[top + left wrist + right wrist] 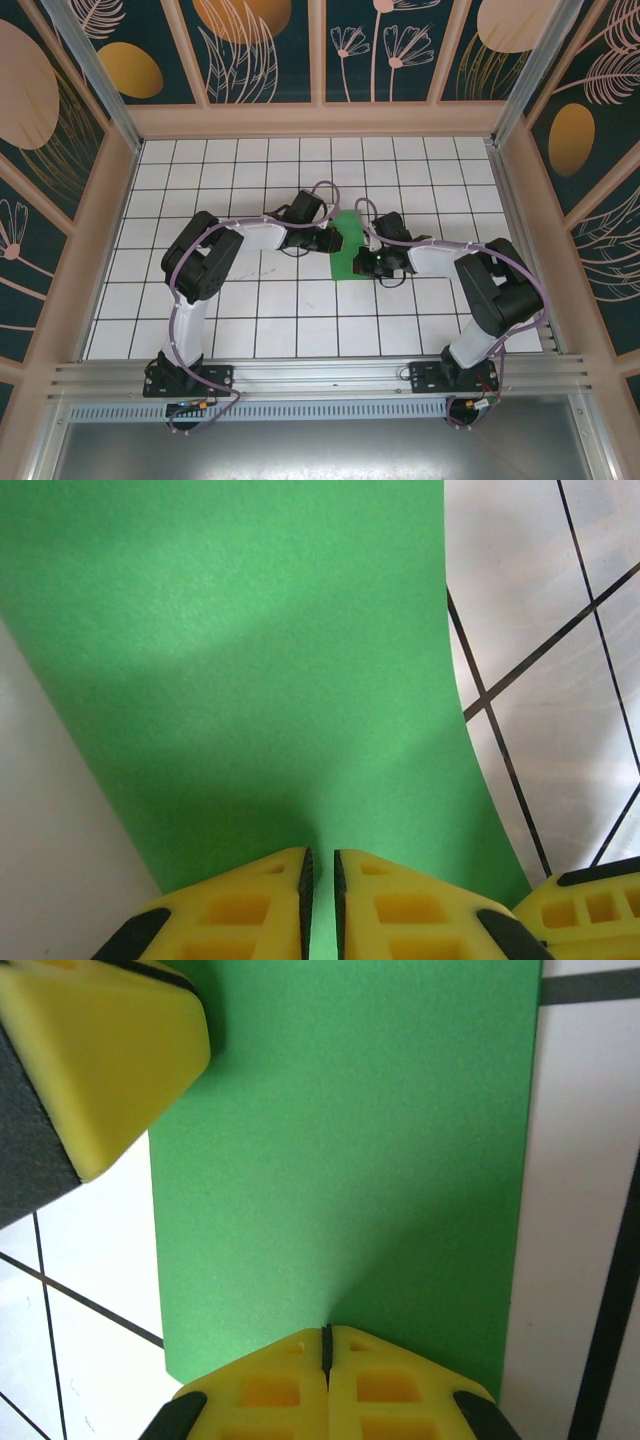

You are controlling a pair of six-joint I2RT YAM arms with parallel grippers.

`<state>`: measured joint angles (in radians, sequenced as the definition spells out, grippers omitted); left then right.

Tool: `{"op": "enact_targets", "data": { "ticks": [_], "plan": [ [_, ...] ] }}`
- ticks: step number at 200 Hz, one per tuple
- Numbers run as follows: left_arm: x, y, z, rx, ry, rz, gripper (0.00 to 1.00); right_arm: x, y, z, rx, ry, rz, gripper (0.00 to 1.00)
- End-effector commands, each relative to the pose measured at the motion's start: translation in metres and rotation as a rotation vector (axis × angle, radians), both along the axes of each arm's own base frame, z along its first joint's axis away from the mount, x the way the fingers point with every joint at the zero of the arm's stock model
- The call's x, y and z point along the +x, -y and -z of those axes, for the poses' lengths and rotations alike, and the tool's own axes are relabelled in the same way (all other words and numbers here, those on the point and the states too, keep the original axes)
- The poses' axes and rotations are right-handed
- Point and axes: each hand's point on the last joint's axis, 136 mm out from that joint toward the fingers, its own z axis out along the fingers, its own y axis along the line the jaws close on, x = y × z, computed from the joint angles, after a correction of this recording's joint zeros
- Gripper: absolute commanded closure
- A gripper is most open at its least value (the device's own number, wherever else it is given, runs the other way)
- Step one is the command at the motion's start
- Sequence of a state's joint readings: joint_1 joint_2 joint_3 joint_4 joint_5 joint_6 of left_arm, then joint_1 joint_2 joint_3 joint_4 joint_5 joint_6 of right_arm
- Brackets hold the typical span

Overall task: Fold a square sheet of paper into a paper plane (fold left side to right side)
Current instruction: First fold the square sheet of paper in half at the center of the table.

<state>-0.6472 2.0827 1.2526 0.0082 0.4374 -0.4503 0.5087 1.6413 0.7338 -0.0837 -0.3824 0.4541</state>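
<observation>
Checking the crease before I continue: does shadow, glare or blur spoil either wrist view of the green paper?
Left wrist: the paper is sharp, shadowed toward the left fingers, with streaky glare on the tiles. Right wrist: evenly lit, a faint shadow above the right fingers; one of the left fingers, upper left, is slightly blurred.

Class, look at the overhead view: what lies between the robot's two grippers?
The square sheet of paper lies between the left gripper and the right gripper, seen in the top view.

Green square sheet of paper [340, 1160] matte, fine-grained; tiled table [560, 730] glossy white; right gripper [326, 1345] fingers matte yellow plastic.
</observation>
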Motion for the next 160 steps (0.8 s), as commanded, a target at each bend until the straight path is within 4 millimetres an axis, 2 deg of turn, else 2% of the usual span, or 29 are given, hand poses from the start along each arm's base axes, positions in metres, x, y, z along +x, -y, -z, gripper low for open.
{"op": "enact_targets", "data": {
  "ticks": [1,24,72,128,160],
  "plan": [
    [0.009,0.008,-0.022,-0.024,0.026,-0.004,0.82,-0.025,0.026,0.035,-0.138,-0.101,0.023,1.00],
    [0.015,0.006,-0.010,0.013,0.024,-0.018,0.83,-0.024,0.028,0.036,-0.146,-0.100,0.025,1.00],
    [0.013,0.001,0.013,0.045,0.009,-0.037,0.84,-0.026,0.030,0.036,-0.157,-0.108,0.026,1.00],
    [0.023,-0.010,0.019,0.045,0.032,-0.101,0.91,-0.031,0.035,0.040,-0.183,-0.128,0.022,1.00],
    [0.030,-0.017,0.018,0.018,0.065,-0.141,0.92,-0.035,0.037,0.042,-0.190,-0.141,0.017,1.00]
  ]
}}
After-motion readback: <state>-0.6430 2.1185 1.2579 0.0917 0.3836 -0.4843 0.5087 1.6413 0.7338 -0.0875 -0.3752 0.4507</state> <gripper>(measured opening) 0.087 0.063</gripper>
